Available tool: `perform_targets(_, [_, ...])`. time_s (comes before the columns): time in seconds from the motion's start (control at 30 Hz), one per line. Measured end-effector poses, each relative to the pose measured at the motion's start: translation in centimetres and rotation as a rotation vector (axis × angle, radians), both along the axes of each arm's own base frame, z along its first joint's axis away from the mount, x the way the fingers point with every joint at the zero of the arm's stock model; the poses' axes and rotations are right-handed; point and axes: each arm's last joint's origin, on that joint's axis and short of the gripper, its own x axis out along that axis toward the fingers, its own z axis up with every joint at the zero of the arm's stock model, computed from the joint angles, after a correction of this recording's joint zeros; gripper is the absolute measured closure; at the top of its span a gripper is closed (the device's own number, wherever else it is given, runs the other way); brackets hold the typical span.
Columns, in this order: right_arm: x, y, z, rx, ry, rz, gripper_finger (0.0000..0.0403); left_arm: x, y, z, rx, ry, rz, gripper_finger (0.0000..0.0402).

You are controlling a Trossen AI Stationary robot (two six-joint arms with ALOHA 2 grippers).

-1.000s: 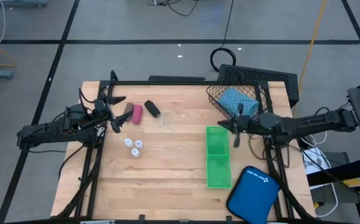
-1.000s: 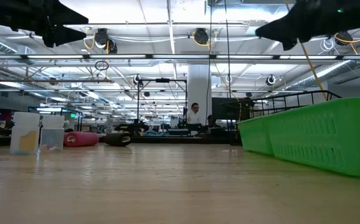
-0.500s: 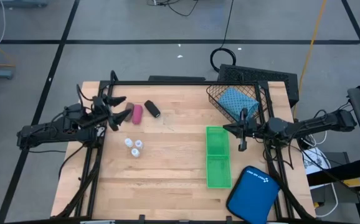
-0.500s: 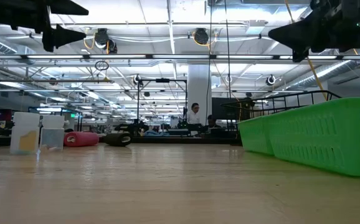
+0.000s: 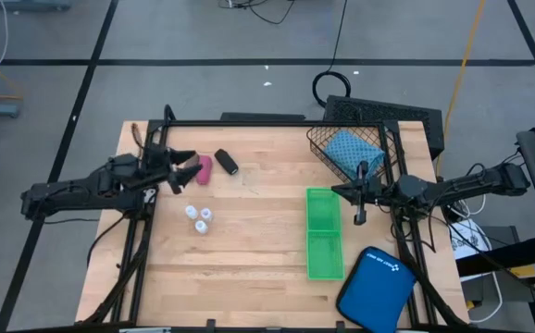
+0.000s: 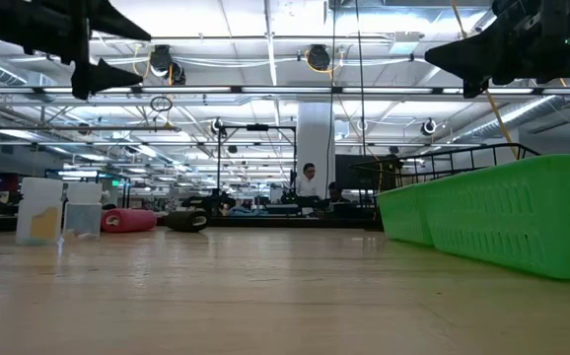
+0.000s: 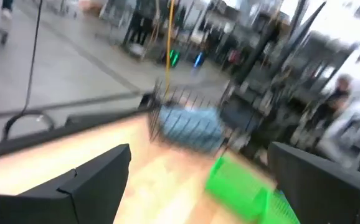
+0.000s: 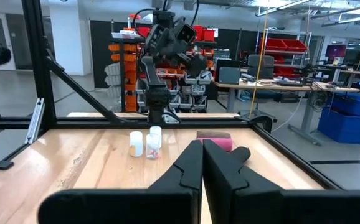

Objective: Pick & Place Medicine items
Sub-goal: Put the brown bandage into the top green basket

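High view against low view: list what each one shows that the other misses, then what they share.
Only the high view shows the teal pouch lying in the black wire basket, the blue case at the table's near right corner, and the open left hand above the rolls.

Only the low view shows the room behind, with a person far off.

Both show the green tray, the pink roll, the black roll, the white bottles and the shut right hand, which holds nothing.

Bright overhead strip lighting, left wrist view motion-blurred
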Motion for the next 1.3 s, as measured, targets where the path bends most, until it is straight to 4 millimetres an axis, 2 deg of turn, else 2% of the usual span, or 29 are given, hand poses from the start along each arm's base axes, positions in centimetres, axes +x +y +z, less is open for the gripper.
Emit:
perform_targets(0.23, [0.0,0.0,0.0,0.002,-0.001,-0.001,0.0403,1.5,0.7,-0.4,-0.032,0.318,0.153,0.0002])
perform_targets(0.4, [0.0,0.0,0.0,0.015,-0.003,-0.001,0.0403,1.7,1.0,-1.2,-0.123,0.572,0.326,0.0004])
perform_targets(0.73, [0.0,0.0,0.0,0.013,-0.003,-0.004,0.0403,2.9,1.6,-5.2,-0.277,0.885,0.465,0.0022])
perform_targets(1.3, [0.0,0.0,0.0,0.029,-0.005,-0.001,0.0403,4.8,4.3,-10.7,-0.332,1.274,0.63,0.0078])
